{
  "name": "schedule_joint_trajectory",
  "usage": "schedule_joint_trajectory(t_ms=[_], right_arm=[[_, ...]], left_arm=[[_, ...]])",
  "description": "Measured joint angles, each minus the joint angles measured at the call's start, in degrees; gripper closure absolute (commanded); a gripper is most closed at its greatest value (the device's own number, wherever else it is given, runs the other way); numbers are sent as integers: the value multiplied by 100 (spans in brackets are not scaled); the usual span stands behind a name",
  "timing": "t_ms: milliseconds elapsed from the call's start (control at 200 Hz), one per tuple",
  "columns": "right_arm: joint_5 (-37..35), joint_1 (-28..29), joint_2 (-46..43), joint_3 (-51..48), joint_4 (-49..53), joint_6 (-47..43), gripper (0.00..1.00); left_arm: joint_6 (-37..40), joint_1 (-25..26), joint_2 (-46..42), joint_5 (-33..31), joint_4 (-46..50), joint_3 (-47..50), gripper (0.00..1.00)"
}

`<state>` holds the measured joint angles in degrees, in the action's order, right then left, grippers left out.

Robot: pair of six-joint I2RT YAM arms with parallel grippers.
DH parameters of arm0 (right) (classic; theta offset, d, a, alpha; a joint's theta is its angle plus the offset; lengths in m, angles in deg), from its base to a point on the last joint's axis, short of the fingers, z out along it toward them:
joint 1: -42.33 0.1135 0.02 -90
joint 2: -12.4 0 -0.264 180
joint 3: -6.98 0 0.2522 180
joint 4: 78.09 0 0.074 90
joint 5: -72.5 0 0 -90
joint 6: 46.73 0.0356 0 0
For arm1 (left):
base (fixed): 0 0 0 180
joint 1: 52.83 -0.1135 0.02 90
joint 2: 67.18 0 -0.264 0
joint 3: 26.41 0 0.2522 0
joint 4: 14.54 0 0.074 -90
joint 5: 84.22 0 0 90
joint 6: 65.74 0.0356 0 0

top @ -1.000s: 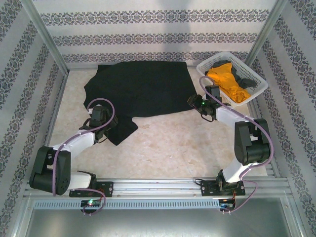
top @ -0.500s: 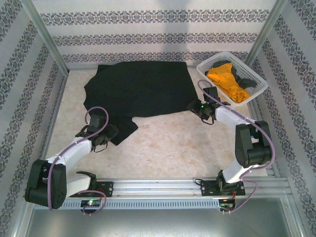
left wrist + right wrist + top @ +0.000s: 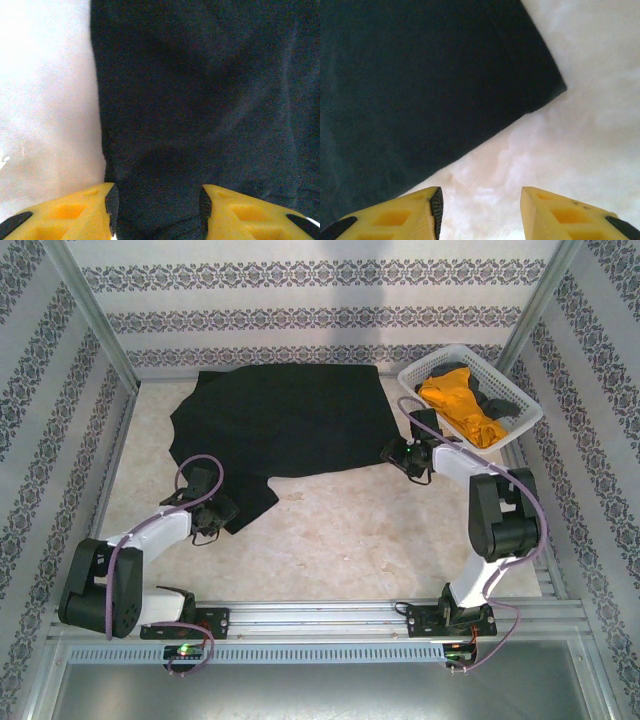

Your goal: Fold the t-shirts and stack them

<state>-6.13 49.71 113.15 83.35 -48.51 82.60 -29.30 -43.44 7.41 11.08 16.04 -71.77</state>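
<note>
The large black t-shirt (image 3: pixel 285 420) lies spread flat at the back of the table, one sleeve (image 3: pixel 248 502) reaching toward the near left. My left gripper (image 3: pixel 218 512) is low over that sleeve, open, with black cloth (image 3: pixel 200 100) lying between its yellow fingers (image 3: pixel 75 212). My right gripper (image 3: pixel 392 452) is open at the shirt's near right corner (image 3: pixel 540 90), over bare table just short of the hem. The orange-yellow t-shirt (image 3: pixel 462 408) and another dark one (image 3: pixel 498 402) lie crumpled in the basket.
The white lattice basket (image 3: pixel 415 376) sits at the back right, close behind the right gripper. Patterned walls and metal posts enclose the pale table (image 3: pixel 360 530). Bare surface stretches between the shirt's near hem and the arm bases.
The left gripper has come down and nearer along the sleeve, settling low on the cloth. The right gripper has come down and edged slightly nearer at the shirt's right corner.
</note>
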Motion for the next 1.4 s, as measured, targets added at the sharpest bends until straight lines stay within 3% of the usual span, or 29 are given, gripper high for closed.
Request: schedule_joint_trajectory(t_ms=[155, 355, 460, 679, 834, 1019, 1404], right_arm=[[-225, -96, 444, 448, 120, -50, 54], [-514, -160, 866, 837, 330, -55, 56], [-568, -162, 1126, 1086, 461, -48, 63], [-645, -160, 1314, 1215, 702, 44, 97], [-660, -149, 1241, 1134, 723, 76, 100], [-708, -125, 361, 280, 756, 144, 100], [-1099, 599, -2758, -1836, 1486, 597, 100]], left_arm=[[-70, 0, 42, -17, -74, 9, 56], [-221, -2, 328, -46, -391, -50, 90], [-225, -2, 306, -101, -385, -59, 100], [-227, -48, -549, -264, 181, -2, 100], [-227, -90, -1261, -284, 673, 74, 100], [-227, -90, -1722, -295, 1316, 83, 100], [-525, -90, -2852, -444, 2736, 28, 100]])
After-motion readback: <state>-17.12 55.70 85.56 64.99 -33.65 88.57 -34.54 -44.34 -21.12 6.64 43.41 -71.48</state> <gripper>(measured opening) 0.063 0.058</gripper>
